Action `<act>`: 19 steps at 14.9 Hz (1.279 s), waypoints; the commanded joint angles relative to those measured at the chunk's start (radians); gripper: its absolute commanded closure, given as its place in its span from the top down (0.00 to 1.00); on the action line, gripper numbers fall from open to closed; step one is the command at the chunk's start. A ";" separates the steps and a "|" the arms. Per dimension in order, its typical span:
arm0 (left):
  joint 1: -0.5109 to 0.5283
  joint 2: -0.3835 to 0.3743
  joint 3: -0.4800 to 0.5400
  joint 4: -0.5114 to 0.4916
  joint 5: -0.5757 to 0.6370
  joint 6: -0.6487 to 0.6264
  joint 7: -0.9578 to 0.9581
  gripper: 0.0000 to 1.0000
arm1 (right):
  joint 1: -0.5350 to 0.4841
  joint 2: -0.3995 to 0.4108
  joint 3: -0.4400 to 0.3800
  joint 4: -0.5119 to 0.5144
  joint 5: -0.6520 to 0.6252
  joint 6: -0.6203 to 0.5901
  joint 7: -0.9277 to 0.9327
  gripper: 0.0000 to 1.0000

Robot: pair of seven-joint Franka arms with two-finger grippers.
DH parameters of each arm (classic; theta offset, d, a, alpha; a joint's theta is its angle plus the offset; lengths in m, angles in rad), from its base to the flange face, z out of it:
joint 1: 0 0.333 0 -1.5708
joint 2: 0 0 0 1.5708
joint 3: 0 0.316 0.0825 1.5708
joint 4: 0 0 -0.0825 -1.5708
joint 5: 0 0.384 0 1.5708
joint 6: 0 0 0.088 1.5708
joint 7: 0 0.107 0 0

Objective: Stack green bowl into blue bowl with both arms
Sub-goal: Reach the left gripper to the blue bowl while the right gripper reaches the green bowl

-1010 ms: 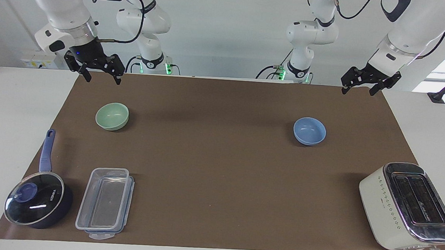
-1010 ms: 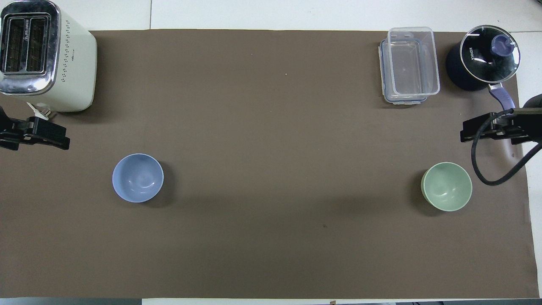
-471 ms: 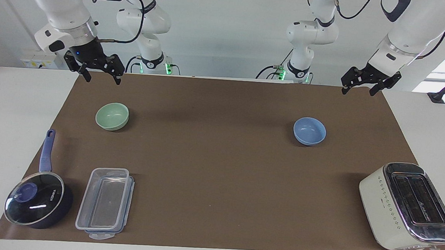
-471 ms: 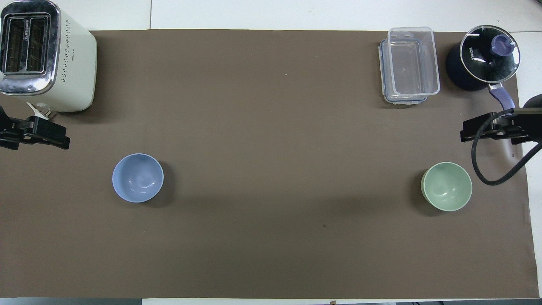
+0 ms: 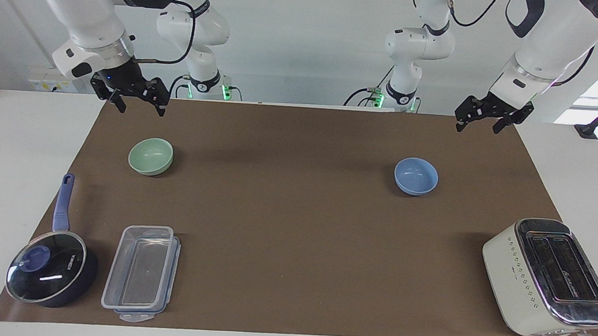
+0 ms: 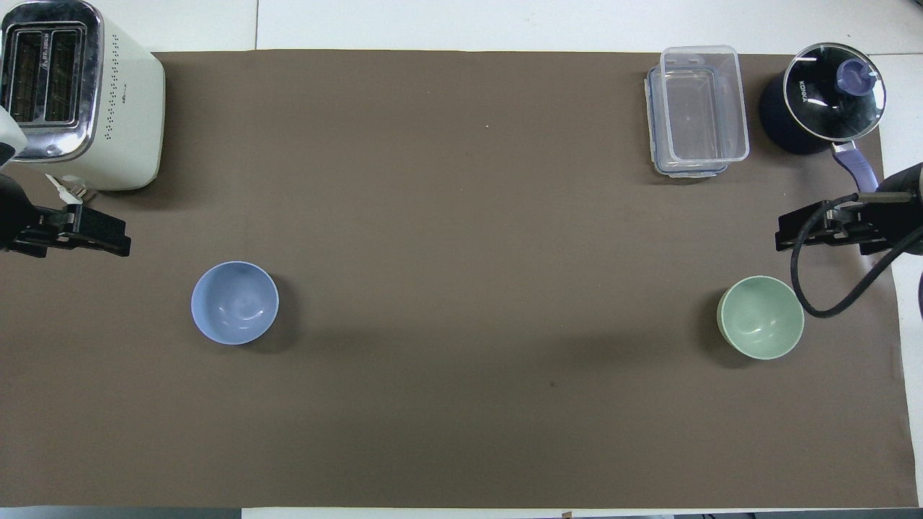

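Note:
The green bowl (image 5: 150, 156) stands upright and empty on the brown mat toward the right arm's end; it also shows in the overhead view (image 6: 760, 317). The blue bowl (image 5: 416, 176) stands upright and empty toward the left arm's end, and shows in the overhead view too (image 6: 234, 302). My right gripper (image 5: 141, 109) hangs open and empty in the air, over the mat by the green bowl and well clear of it (image 6: 793, 234). My left gripper (image 5: 478, 128) hangs open and empty in the air over the mat's edge near the blue bowl (image 6: 108, 241).
A white toaster (image 5: 546, 276) stands at the left arm's end, farther from the robots than the blue bowl. A clear plastic container (image 5: 139, 272) and a dark blue lidded saucepan (image 5: 48, 272) stand at the right arm's end, farther than the green bowl.
Both grippers have come down a little, still raised and open. The bowls have not moved.

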 commanded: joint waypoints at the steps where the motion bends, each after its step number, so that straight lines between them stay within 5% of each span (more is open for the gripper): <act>1: 0.013 -0.086 -0.001 -0.250 0.023 0.183 0.016 1.00 | -0.020 -0.081 0.006 -0.157 0.009 0.112 -0.025 1.00; 4: 0.053 -0.082 -0.001 -0.410 0.023 0.335 0.127 1.00 | -0.057 -0.187 0.003 -0.401 0.009 0.301 -0.058 1.00; 9: 0.056 -0.050 -0.001 -0.649 0.024 0.641 0.162 0.98 | -0.135 -0.266 0.002 -0.656 0.009 0.486 -0.140 1.00; 19: 0.042 -0.020 -0.004 -0.664 0.026 0.640 0.193 0.88 | -0.298 -0.168 0.002 -0.842 0.009 0.779 -0.371 1.00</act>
